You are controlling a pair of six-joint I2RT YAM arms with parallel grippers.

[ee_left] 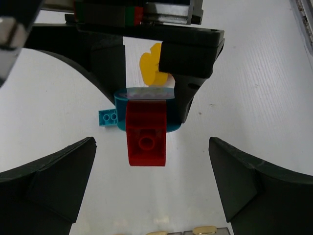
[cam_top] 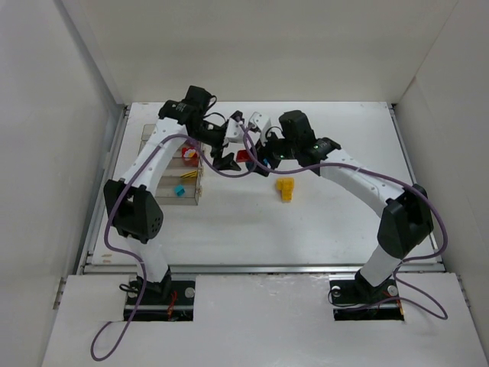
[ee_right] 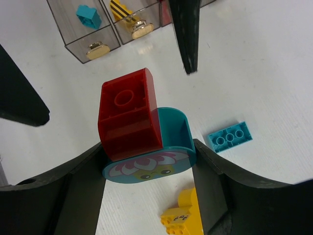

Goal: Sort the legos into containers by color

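White bench [cam_top: 321,229] is lying below. Your right gripper [ee_right: 149,169] is clamping the teal piece [ee_right: 172,128] carrying the red brick [ee_right: 128,115]; your left gripper [ee_left: 151,147], released wide, is facing that brick, centred in its wrist view.

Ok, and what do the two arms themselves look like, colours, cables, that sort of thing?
The left arm and the right arm match: white tubular links joined by bulky black joint housings. A purple cable loops loosely along each down to a black base plate. The fingers are matt black, broad, tapering to blunt tips. I see no readable markings.
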